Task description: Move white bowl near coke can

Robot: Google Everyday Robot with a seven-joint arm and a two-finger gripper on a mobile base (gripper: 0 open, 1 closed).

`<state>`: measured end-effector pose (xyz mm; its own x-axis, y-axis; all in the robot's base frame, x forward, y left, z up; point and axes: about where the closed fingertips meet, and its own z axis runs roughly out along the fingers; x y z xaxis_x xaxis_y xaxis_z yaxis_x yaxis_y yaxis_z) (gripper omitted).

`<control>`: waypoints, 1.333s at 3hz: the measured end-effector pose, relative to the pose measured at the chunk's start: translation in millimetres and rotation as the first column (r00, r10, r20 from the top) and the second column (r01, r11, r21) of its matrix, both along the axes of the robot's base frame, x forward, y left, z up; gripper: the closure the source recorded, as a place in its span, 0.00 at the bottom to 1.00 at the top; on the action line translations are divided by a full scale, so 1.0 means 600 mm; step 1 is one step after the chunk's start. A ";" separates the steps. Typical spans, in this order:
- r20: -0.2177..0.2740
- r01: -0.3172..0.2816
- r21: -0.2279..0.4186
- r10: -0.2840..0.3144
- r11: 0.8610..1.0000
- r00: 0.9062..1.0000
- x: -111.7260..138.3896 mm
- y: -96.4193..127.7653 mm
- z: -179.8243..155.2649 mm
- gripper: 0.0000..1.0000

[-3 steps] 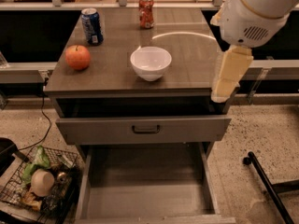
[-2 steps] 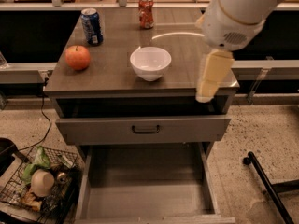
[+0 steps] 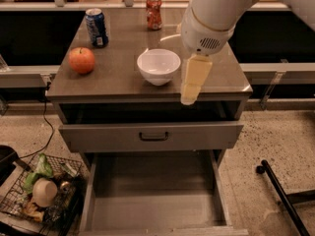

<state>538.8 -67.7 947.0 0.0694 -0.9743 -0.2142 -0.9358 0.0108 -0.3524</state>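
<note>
**Hidden and unreadable**

The pale yellow claw (image 3: 189, 97) hangs just right of the glossy white round bowl (image 3: 158, 65). Its white arm (image 3: 216, 9) runs off the top edge, hiding the right rear of the grey tabletop (image 3: 113, 77). Markings on the dented red drink can (image 3: 154, 13) are too blurred to read.

On the desk (image 3: 118, 82), the bowl (image 3: 158, 65) sits near the front middle. From it, the coke can (image 3: 154, 13) stands at 12 o'clock by the back edge, the other can (image 3: 96, 27) at 10 o'clock and the apple (image 3: 81, 60) at 9 o'clock. The gripper (image 3: 189, 95) hangs at 4 o'clock, just beside the bowl, over the front edge. A basket (image 3: 15, 210) lies on the floor at 7 o'clock.
</note>
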 end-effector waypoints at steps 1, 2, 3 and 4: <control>-0.026 -0.018 -0.024 0.018 1.000 1.000 0.026 0.022 -0.035 0.00; -0.065 -0.019 -0.035 0.017 0.999 0.998 0.042 0.033 -0.078 0.00; -0.099 -0.020 -0.026 0.017 0.999 0.995 0.057 0.045 -0.112 0.00; -0.117 -0.032 -0.021 0.030 0.999 0.993 0.066 0.060 -0.132 0.17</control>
<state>578.4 -31.8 867.7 0.0755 -0.9767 -0.2008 -0.9703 -0.0256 -0.2404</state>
